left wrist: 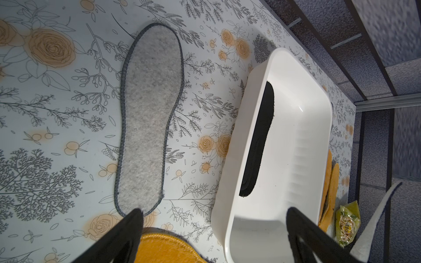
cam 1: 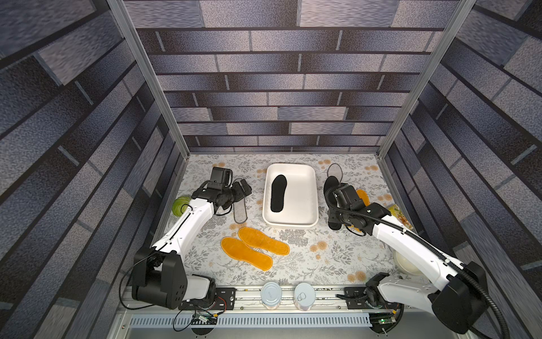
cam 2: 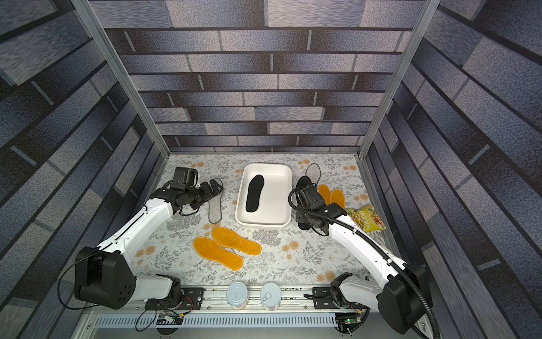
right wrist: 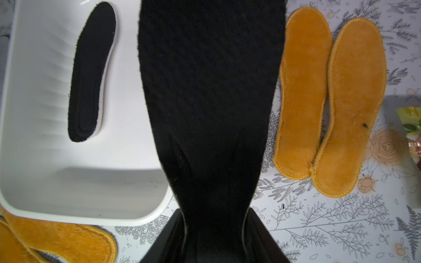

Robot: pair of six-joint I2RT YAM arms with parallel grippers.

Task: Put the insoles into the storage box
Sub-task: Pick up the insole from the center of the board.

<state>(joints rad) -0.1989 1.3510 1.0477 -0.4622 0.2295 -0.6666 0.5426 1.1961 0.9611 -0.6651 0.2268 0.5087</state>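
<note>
The white storage box (cam 1: 311, 182) stands at mid-table with one black insole (cam 1: 278, 193) flat inside. My right gripper (right wrist: 214, 214) is shut on the heel end of a second black insole (right wrist: 211, 91), holding it just right of the box (right wrist: 68, 216) and above the table. Two orange insoles (right wrist: 303, 91) lie further right. My left gripper (left wrist: 214, 214) hangs open and empty left of the box, over the heel of a grey felt insole (left wrist: 150, 113). Two more orange insoles (cam 1: 252, 249) lie in front. Another grey insole (cam 1: 335, 171) sits behind the right gripper.
A green ball (cam 1: 179, 205) lies by the left wall. A snack packet (cam 2: 366, 218) and a cream bowl (cam 1: 407, 262) sit along the right wall. Two tin cans (cam 1: 271, 295) stand on the front rail between the arm bases.
</note>
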